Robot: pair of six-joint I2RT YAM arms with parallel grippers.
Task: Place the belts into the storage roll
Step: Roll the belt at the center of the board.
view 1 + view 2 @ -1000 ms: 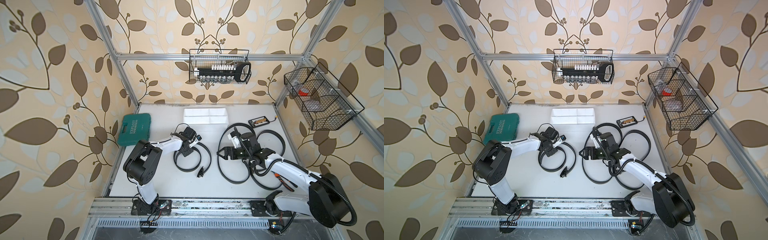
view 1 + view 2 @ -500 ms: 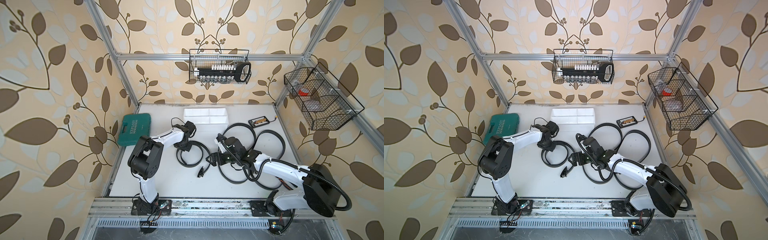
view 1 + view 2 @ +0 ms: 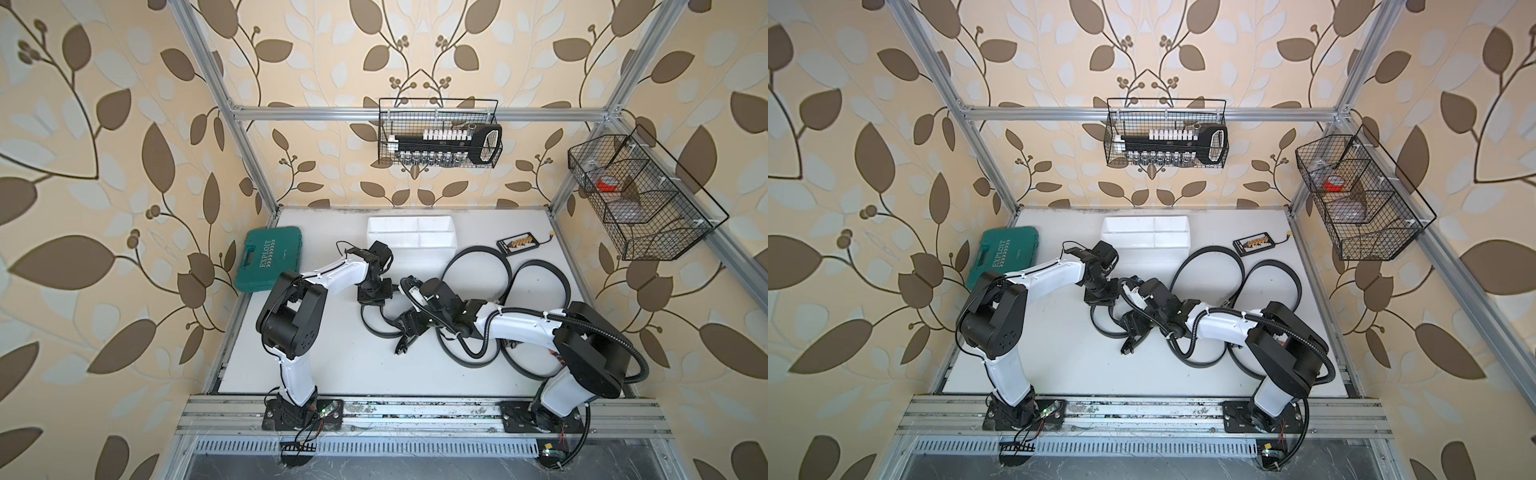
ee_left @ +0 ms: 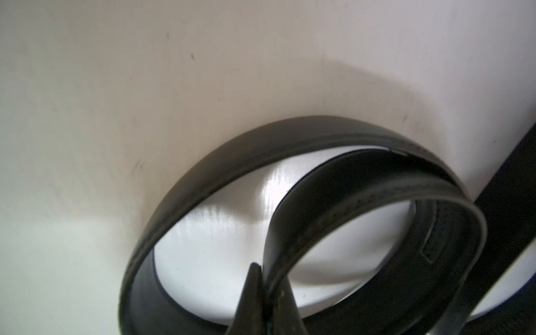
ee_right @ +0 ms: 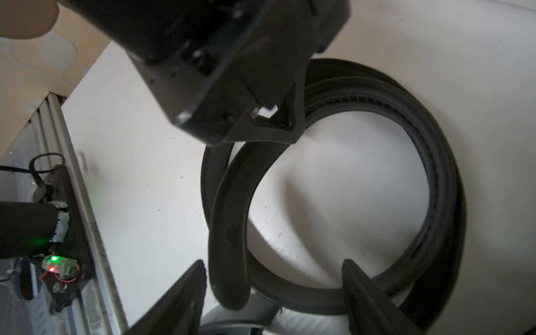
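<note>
— How does the white-and-black left arm stand?
— It reaches forward with the wrist bent down, and its black two-fingered left tool is pinched tight on a black stitched belt.
— And the white-and-black right arm?
— It is stretched low toward the left one, and its black right tool has its jaws apart.

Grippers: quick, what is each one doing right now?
Left gripper: closed, pinching the coiled belt.
Right gripper: open, jaws standing either side of the same belt's strap, not clamped on it.
</note>
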